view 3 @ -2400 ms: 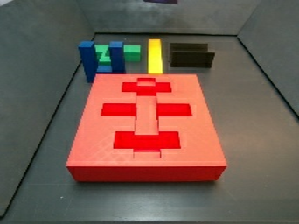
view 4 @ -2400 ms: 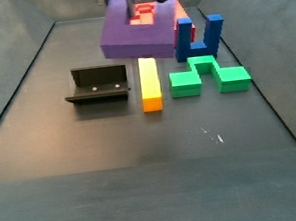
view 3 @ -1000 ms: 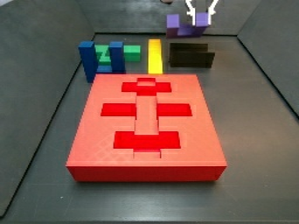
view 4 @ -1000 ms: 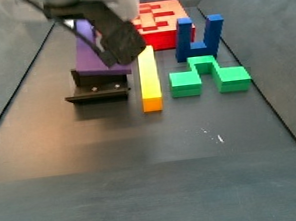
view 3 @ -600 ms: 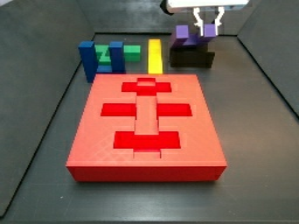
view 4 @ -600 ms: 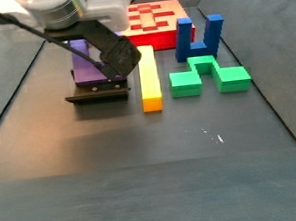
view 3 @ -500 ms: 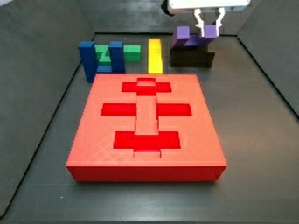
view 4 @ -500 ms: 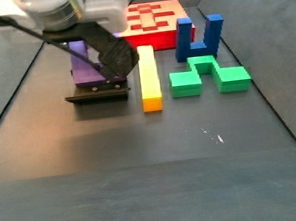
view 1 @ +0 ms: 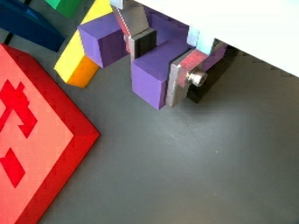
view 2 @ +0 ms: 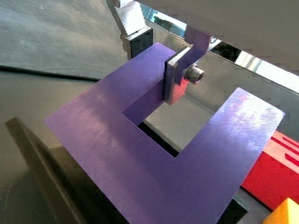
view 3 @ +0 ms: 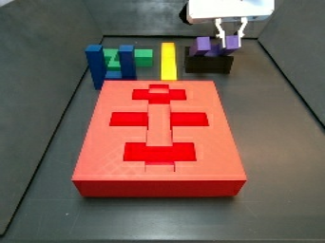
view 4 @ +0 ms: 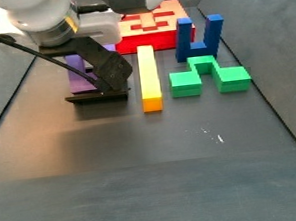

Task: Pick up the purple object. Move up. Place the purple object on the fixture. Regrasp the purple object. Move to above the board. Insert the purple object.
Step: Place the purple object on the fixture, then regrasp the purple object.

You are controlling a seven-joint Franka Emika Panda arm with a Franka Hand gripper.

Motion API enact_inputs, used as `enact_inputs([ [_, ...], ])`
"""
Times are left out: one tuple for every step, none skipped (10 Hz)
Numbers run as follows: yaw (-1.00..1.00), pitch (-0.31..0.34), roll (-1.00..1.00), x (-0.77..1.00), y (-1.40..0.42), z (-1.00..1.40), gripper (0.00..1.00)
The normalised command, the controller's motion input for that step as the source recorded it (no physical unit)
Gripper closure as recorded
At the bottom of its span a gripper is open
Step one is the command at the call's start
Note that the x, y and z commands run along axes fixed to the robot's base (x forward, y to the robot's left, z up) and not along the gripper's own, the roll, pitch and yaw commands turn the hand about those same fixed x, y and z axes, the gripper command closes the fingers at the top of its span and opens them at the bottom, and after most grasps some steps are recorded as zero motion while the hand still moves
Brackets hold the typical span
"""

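I had the gripper low over the fixture, its fingers pinching one prong of the purple piece, which sat on or just above the fixture's step; I couldn't tell contact. My worry was release: if the piece wasn't seated, it could tip off onto the floor and spoil the regrasp.

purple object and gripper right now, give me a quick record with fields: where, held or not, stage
purple object: on the fixture, at the far end beyond the board
gripper: low over the fixture, one finger against a prong of the purple object
jaws: shut on that prong
stage: placing on the fixture, not yet released
neighbours: yellow bar beside the fixture
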Motion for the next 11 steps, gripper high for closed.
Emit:
enact_inputs([
  [0.0, 0.0, 0.0, 0.0, 0.07, -0.19, 1.0],
  [0.0, 0.0, 0.0, 0.0, 0.02, -0.17, 1.0],
  [0.0, 0.0, 0.0, 0.0, 0.0, -0.1, 1.0],
  [0.0, 0.0, 0.0, 0.0, 0.0, -0.04, 1.0],
  [0.0, 0.0, 0.0, 0.0, 0.0, -0.05, 1.0],
  [0.0, 0.0, 0.01, 0.0, 0.0, 0.0, 1.0],
  [0.0, 0.0, 0.0, 0.0, 0.0, 0.0, 1.0],
  [0.0, 0.0, 0.0, 0.0, 0.0, 0.0, 0.0],
  [-0.05, 0.16, 0.78, 0.07, 0.0, 0.69, 0.0],
  [-0.05, 0.169, 0.82, 0.08, 0.0, 0.75, 0.0],
  [-0.01, 0.243, 0.83, 0.23, 0.0, 0.71, 0.0],
])
